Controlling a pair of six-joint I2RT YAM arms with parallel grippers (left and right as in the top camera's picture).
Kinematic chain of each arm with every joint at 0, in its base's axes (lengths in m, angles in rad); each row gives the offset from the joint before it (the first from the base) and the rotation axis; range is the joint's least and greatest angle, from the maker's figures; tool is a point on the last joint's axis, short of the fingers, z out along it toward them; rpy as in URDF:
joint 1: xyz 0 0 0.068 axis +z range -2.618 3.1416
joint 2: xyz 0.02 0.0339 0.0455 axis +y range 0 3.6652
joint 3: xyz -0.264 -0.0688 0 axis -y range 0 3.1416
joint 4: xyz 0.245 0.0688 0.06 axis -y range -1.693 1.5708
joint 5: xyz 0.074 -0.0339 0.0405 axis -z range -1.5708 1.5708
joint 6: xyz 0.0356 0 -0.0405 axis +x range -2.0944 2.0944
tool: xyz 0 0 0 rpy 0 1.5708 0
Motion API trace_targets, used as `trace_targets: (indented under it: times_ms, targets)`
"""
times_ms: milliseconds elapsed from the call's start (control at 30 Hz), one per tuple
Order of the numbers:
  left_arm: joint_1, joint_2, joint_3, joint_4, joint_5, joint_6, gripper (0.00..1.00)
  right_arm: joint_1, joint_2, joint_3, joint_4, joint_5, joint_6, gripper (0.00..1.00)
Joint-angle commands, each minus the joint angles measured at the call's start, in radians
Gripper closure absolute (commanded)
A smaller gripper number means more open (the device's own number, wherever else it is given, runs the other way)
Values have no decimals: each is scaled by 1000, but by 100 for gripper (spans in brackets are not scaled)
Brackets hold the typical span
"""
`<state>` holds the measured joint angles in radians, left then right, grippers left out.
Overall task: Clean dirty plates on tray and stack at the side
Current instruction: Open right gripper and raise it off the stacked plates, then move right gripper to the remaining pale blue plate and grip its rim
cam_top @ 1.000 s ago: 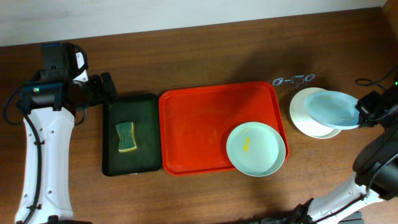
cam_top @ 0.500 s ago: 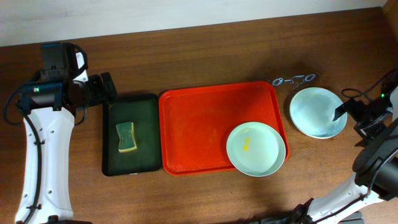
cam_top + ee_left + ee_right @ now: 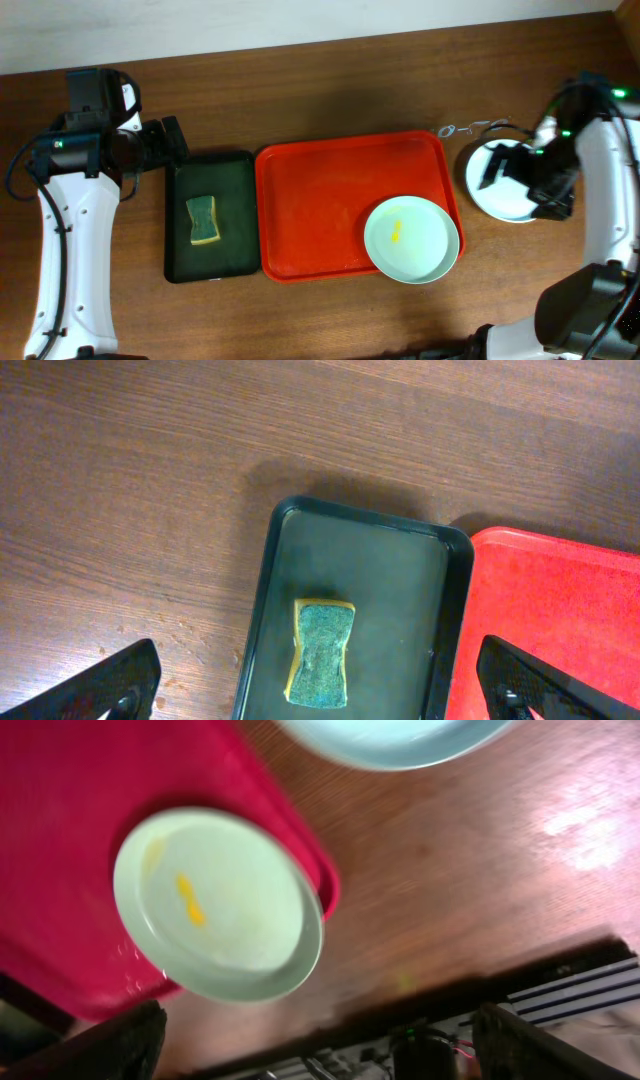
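Note:
One pale mint plate [image 3: 411, 238] with a yellow smear lies at the right front corner of the red-orange tray [image 3: 320, 200]. The right wrist view shows the same plate [image 3: 215, 905] on the tray [image 3: 60, 810]. Right of the tray, stacked plates [image 3: 497, 202] rest on the table; their pale blue rim [image 3: 390, 740] shows at the top of the right wrist view. My right gripper [image 3: 517, 190] hovers over that stack, open and holding nothing [image 3: 320, 1035]. My left gripper [image 3: 165, 145] stands open and empty above the green tray's far left edge [image 3: 318, 705].
A dark green tray [image 3: 235, 180] left of the red one holds a yellow-green sponge [image 3: 204, 220], also seen as the sponge [image 3: 322, 665] in the left wrist view. A small metal object [image 3: 478, 127] lies behind the stacked plates.
My right gripper set the pale blue plate on the white plate beside the tray, opened, and the arm swung in over the stack. The left arm has not moved.

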<state>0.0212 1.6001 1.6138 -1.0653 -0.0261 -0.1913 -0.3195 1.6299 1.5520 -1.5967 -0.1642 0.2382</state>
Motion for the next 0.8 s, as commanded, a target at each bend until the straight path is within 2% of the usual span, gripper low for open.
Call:
trace_targets:
  times_ms: [0,133,300,600,700,767]
  targets:
    - [2,2,3,2,4,-2,1,136,-2,-11,-4,-8,-24,0]
    - [2,2,3,2,4,-2,1,288,-2,-11,0,63,36,1]
    - [2,2,3,2,4,-2,1,371,-2,-37,6,166,119,1]
    - [2,2,3,2,4,-2,1,370,-2,-412,293,166,142,0]
    - [2,2,3,2,4,-2,1,370,-2,-453,321,166,164,7]
    - [2,2,3,2,4,-2,1,370,-2,-466,322,177,164,17]
